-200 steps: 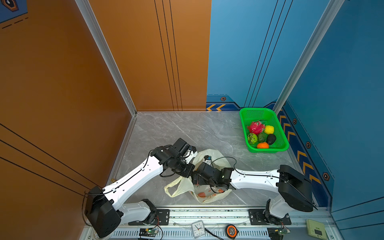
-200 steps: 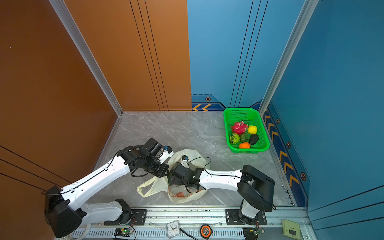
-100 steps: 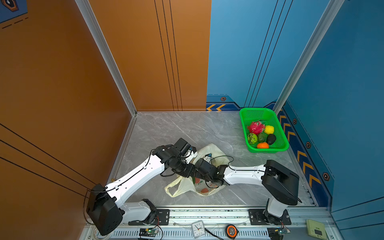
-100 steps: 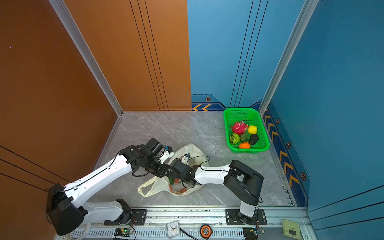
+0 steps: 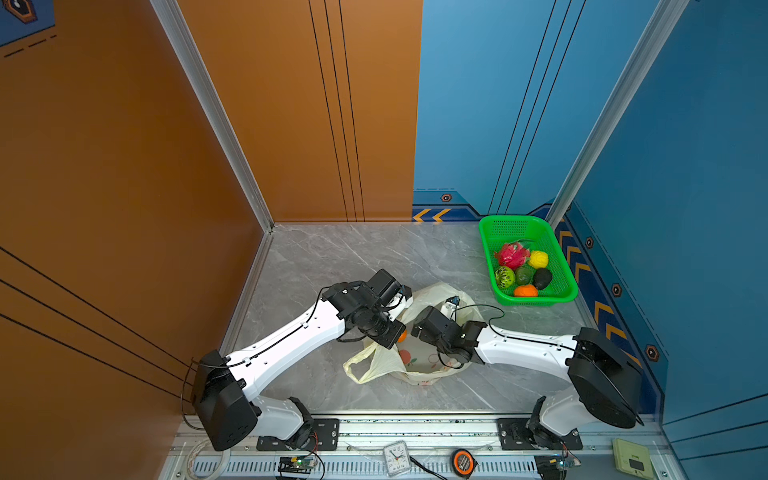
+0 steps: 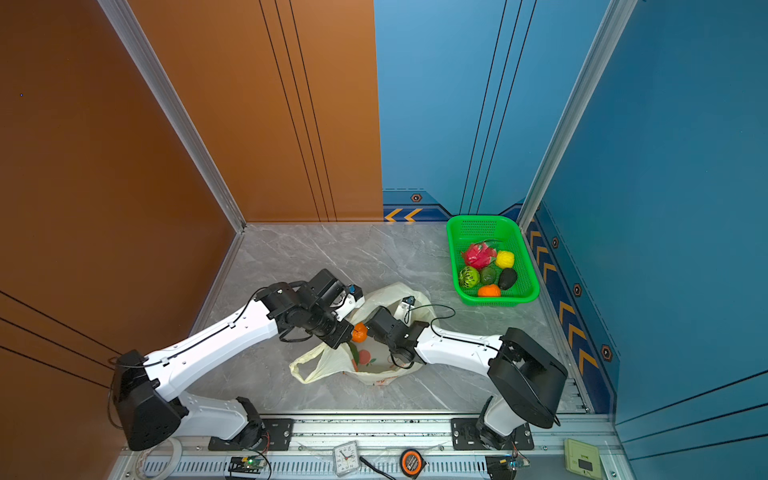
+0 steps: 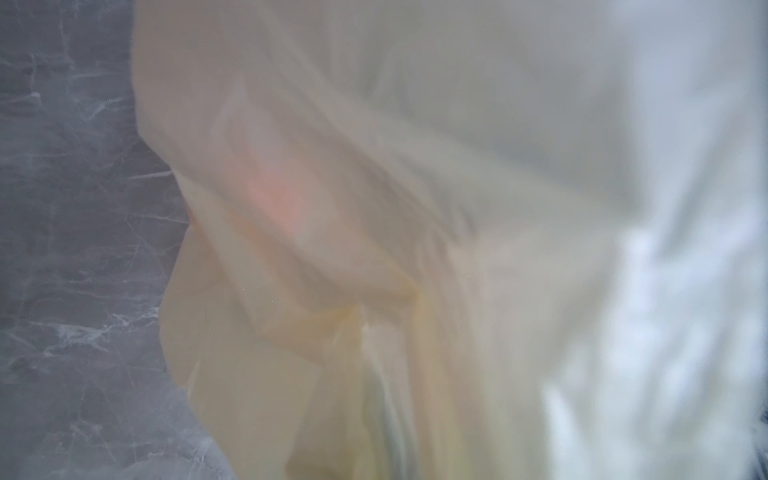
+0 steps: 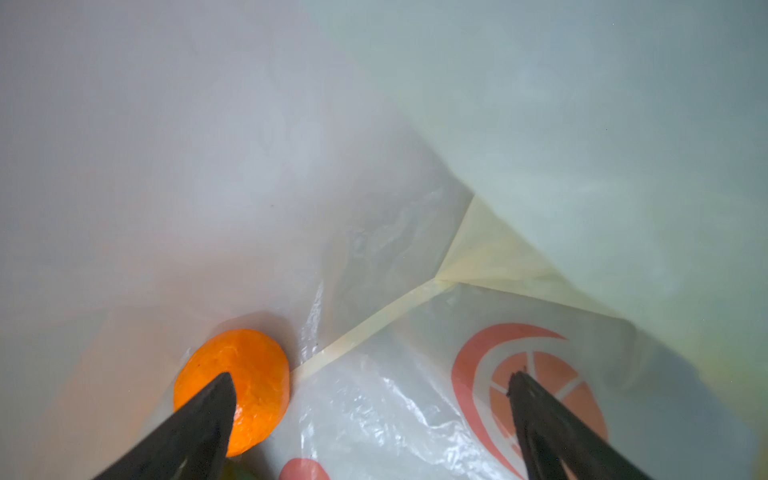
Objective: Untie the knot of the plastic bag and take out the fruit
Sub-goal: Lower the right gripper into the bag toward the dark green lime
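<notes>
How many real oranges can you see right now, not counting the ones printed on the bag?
2. One orange lies in the green basket, at its near edge. The other orange sits inside the plastic bag. More could be hidden under the bag's folds.

Both arms share one build. The left arm (image 5: 291, 337) and the right arm (image 5: 523, 350) have glossy white link shells with rounded edges, joined by bulky black motor housings (image 5: 226, 409) at the joints. A thin black cable (image 5: 536, 339) runs along each white link, pinned by small white clips, and loops free near the wrist. Each arm stands on a black plate (image 5: 326, 432) screwed to a silver rail (image 5: 415, 428). The right end effector (image 8: 370, 374) has two matte black fingers (image 8: 199, 424), each tapering to a point.
</notes>
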Available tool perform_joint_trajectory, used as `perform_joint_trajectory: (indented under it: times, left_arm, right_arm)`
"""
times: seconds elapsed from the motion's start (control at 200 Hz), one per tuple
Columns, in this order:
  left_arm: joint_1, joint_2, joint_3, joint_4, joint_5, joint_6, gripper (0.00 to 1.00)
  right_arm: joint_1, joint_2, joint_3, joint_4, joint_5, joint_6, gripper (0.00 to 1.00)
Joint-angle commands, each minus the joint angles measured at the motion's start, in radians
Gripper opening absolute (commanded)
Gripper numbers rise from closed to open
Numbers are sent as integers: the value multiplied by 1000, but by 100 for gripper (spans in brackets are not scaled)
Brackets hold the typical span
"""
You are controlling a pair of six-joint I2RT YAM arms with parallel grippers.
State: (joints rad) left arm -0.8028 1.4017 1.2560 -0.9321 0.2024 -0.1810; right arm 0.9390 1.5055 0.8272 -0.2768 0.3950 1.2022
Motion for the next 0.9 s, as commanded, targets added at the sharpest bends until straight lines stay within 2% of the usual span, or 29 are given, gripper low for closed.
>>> perform_joint_trajectory:
  times: [0.0,0.13,0.28,0.38,0.671,0.891]
  left_arm:
    - [-35,30,79,-1,-59,57,0]
    - [-90,50,103,20,-81,47,0]
    - [-120,60,16,27,-142,-57,0]
    - [-133,31,-45,49,-184,-115,0]
    - [-145,-26,-167,79,-203,-194,0]
    - [-145,-39,-188,93,-235,-231,0]
  right_arm:
    - [-40,-80,-66,-138,86,-14,100]
    - [-63,-179,-116,-170,83,-38,100]
    - [-62,-229,-141,-114,-21,-79,100]
    - [-50,-219,-157,-26,-115,-86,100]
    - [26,-160,-159,174,-316,-98,99]
    - [67,-133,-138,145,-403,-153,96]
